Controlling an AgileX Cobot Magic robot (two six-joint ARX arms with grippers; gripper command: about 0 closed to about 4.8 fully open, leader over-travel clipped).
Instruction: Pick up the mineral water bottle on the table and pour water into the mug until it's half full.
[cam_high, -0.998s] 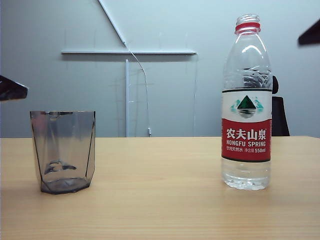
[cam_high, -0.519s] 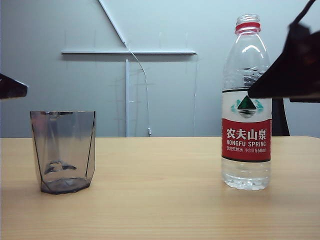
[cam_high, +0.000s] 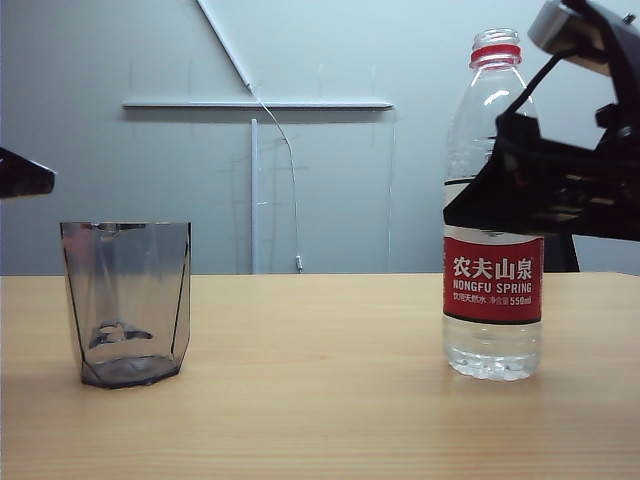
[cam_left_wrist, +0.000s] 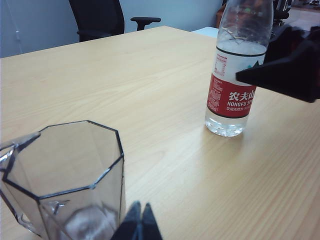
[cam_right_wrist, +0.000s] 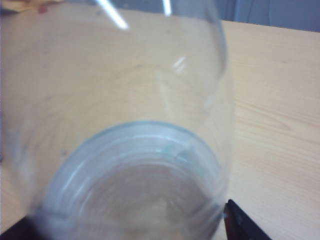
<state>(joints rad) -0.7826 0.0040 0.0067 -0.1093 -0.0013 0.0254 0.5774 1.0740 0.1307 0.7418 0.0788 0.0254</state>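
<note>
While the bottle stands upright on the right of the table, the right gripper sits at its label, jaws spread wide, with one dark finger beside the clear wall; nothing is gripped. Well apart on the left stands the empty grey mug. Just beside the mug, the left gripper has its fingertips pressed together.

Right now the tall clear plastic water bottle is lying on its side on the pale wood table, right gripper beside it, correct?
Not quite: the tall clear plastic water bottle stands upright on the pale wood table, as the exterior view shows. The right gripper is indeed beside it, jaws open.
</note>
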